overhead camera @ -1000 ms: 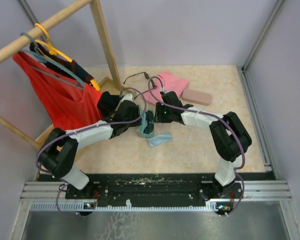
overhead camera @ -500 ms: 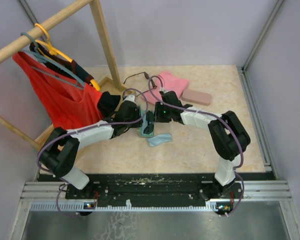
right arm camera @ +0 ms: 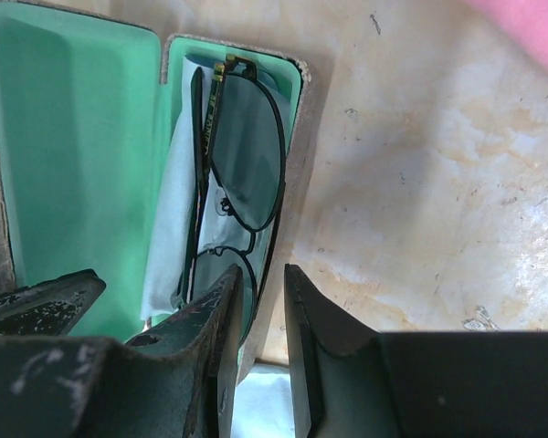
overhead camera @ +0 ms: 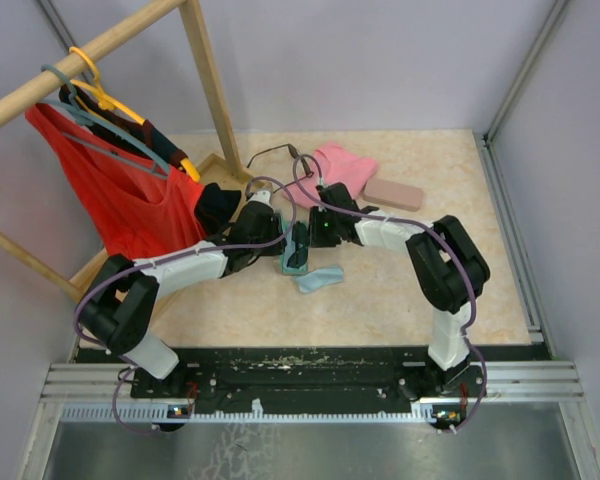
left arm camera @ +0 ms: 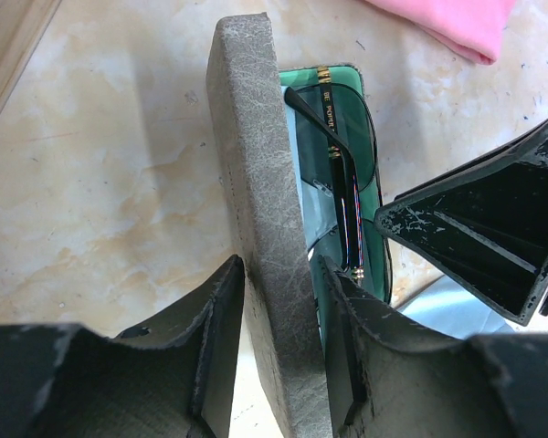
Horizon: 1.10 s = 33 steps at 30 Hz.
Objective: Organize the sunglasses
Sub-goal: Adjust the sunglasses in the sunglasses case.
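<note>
At mid-frame, my left gripper clamps the case lid, right gripper straddles the case rim, grip unclear; sunglasses look light, fragile, so I'd pinch the bridge.

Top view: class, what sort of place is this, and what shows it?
Probably a robot test cell: two robot arms bolted to a metal rail, plain walls, and a wooden rack hung with a red garment.
</note>
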Motion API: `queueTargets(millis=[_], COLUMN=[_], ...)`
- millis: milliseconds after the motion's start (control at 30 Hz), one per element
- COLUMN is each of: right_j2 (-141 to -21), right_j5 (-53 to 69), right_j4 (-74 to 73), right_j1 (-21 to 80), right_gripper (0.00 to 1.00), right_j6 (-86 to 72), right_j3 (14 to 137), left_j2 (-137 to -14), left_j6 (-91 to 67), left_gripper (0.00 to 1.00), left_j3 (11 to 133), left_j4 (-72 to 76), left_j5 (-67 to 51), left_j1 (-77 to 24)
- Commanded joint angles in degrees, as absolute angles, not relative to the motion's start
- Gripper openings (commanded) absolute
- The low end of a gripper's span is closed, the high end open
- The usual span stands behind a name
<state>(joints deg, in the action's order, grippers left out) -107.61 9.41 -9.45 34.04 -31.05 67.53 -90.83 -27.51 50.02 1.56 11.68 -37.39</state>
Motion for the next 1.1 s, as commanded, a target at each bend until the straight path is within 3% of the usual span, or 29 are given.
queueTargets(millis=[0,1067], right_j2=[-107.9,-105.7], right_j5=[10.5,12.0], right_j4=[-8.1,-8.2], right_j1=[33.9,33.9], right_gripper=[0.24,0.13], right_j6=[-30.4,-30.0], right_j3=[70.3,70.5], left_j2=[-90.2,-91.0], left_j6=[-27.5,-27.6], left_gripper=[0.44,0.42], left_j3=[51.4,51.7], left_j4=[2.5,2.5], left_j5=[11.0,10.5], left_j1=[-37.2,-37.2])
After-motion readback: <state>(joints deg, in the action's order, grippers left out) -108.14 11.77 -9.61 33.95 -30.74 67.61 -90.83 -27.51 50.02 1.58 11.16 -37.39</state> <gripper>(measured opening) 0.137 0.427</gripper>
